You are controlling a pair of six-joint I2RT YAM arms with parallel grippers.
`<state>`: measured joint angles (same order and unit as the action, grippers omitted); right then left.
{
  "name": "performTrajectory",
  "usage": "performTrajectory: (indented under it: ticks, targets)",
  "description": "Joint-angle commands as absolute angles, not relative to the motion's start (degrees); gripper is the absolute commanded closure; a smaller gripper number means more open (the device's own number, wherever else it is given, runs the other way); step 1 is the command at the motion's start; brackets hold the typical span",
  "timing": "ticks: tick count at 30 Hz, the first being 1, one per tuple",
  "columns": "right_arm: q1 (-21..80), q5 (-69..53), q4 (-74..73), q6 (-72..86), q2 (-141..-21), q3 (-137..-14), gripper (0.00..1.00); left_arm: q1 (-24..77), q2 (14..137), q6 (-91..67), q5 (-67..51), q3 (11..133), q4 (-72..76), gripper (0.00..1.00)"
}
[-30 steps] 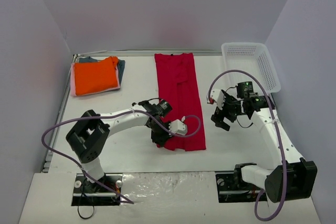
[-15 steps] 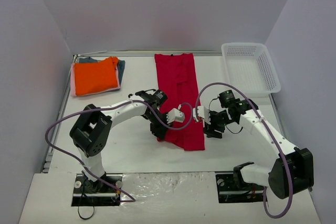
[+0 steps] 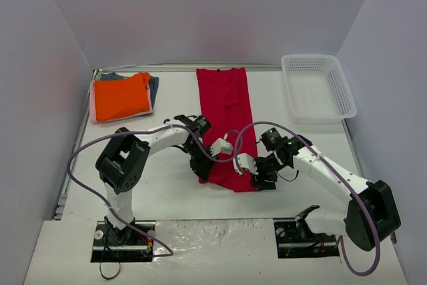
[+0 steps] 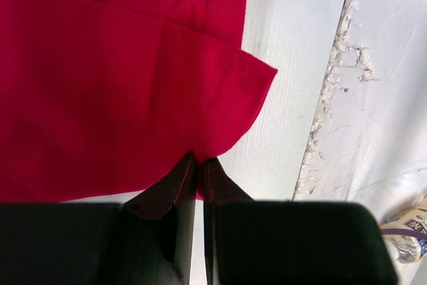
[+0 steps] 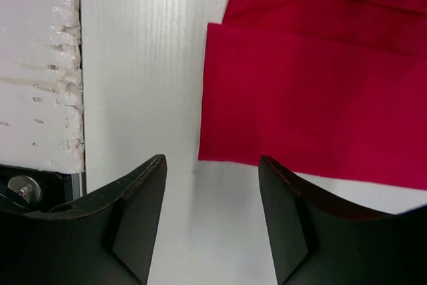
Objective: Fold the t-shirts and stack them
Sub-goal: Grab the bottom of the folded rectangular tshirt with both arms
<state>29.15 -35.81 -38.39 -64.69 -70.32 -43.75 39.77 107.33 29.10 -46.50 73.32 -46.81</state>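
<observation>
The red t-shirt (image 3: pixel 228 115) is laid in the middle of the table (image 3: pixel 167 191), folded into a long strip, with its long side running from near to far. Its near left corner is pinched in the tightly closed left gripper (image 4: pixel 199 165). The right gripper (image 5: pixel 212 161) is about half open at the near right corner, which is seen between its two fingers, and nothing is gripped by it.

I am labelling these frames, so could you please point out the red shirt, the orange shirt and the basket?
red shirt (image 3: pixel 223 98), top view, middle of its upper half.
orange shirt (image 3: pixel 120 97), top view, centre of the folded top face.
basket (image 3: pixel 317 88), top view, bare mesh floor.
</observation>
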Motion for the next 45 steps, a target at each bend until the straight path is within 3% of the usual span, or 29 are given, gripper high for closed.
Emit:
performTrajectory:
  ticks: [1, 11, 26, 38, 40, 45]
  targets:
    - [33.04, -34.2, -37.09, -61.53, -71.37, -43.68, 0.47, 39.55, 107.31, 28.91, -50.45, 76.38, -48.43, 0.98]
    - [41.3, -24.18, -30.94, -53.62, -76.11, -42.63, 0.48, 39.46, 106.26, 29.09, -50.54, 75.15, -48.08, 0.98]
    - [41.92, -14.16, -30.15, -53.96, -80.94, -41.49, 0.54, 38.41, 106.26, 29.44, -51.15, 73.74, -47.55, 0.98]
    - [43.07, -15.29, -31.64, -54.4, -84.02, -43.24, 0.54, 38.06, 106.61, 29.27, -51.07, 73.56, -47.02, 0.98]
    - [43.15, -15.9, -31.64, -54.67, -84.9, -43.24, 0.57, 37.97, 106.7, 29.18, -51.06, 73.65, -47.02, 0.98]
    - [43.07, -16.17, -31.2, -54.41, -89.03, -43.5, 0.81, 37.97, 106.7, 29.0, -51.07, 73.65, -46.93, 0.98]
